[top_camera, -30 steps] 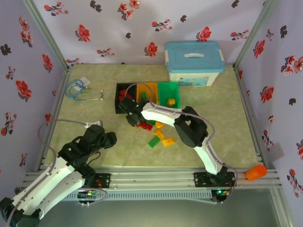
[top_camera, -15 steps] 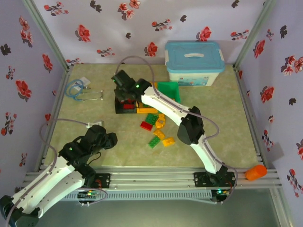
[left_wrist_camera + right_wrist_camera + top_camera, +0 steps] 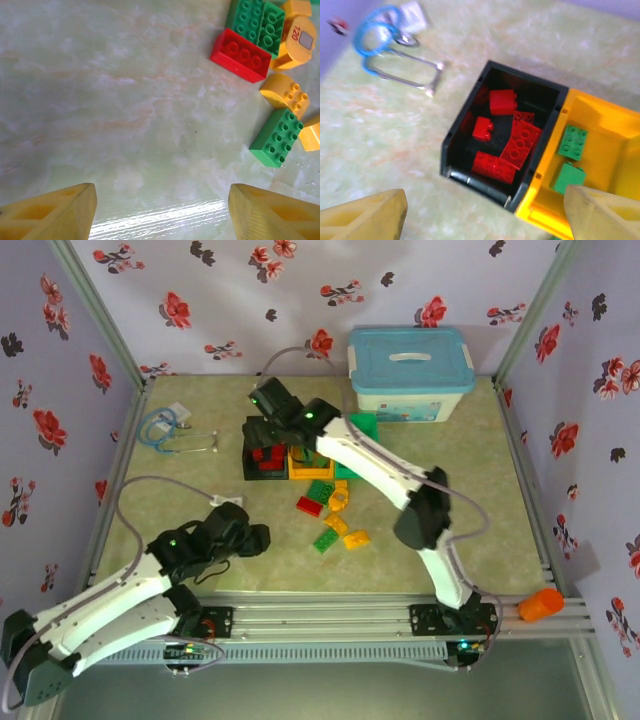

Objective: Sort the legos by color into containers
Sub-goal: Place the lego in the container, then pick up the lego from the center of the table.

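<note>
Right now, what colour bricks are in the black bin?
Red bricks, clearest in the right wrist view.

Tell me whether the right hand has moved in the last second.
Yes: the right hand went from the loose bricks toward the far wall and now hangs over the black bin.

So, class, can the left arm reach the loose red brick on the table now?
Probably yes. The left end effector is open, with bare table between it and the red brick; the right arm is over the black bin. A green brick touches its far side.
</note>
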`<state>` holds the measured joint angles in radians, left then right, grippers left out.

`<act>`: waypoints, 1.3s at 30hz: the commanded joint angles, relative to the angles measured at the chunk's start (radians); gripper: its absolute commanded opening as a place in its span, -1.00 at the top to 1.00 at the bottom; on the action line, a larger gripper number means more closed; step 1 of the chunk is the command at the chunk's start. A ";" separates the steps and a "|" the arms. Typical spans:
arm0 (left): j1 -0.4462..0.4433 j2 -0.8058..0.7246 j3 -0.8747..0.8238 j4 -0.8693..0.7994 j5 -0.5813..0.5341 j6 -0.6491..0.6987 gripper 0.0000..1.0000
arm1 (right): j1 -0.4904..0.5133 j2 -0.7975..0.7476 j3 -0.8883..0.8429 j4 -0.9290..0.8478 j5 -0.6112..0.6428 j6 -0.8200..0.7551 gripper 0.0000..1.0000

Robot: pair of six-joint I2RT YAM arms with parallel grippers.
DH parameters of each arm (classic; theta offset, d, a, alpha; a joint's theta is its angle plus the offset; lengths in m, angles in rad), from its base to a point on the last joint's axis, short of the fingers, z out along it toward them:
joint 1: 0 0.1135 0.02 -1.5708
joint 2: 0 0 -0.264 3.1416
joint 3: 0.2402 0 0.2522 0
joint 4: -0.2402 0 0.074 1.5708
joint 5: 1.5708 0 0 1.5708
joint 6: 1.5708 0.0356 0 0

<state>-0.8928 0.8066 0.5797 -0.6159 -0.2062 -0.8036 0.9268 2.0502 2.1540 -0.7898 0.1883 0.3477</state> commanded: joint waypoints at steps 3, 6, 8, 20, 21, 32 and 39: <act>-0.024 0.193 0.090 0.170 0.039 0.063 -0.48 | -0.001 -0.325 -0.345 0.187 0.085 0.006 -0.65; -0.026 0.317 0.132 0.244 0.065 0.087 -0.53 | -0.015 -0.460 -0.546 0.227 0.112 0.037 -0.66; -0.026 0.395 0.161 0.278 0.076 0.108 -0.55 | -0.029 -0.542 -0.673 0.252 0.127 0.064 -0.67; 0.015 0.851 0.449 0.240 0.105 0.247 -0.67 | -0.111 -0.952 -1.201 0.325 0.170 0.219 -0.67; 0.015 0.883 0.476 0.227 0.105 0.262 -0.68 | -0.115 -0.975 -1.223 0.321 0.172 0.226 -0.67; 0.019 1.062 0.638 0.081 0.009 0.329 -0.65 | -0.131 -1.137 -1.375 0.310 0.191 0.286 -0.67; 0.018 1.077 0.628 0.070 -0.001 0.324 -0.59 | -0.135 -1.162 -1.404 0.317 0.184 0.306 -0.66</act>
<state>-0.8787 1.8744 1.1969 -0.5087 -0.1802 -0.4934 0.8017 0.9039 0.7620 -0.4900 0.3485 0.6247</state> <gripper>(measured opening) 0.797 0.831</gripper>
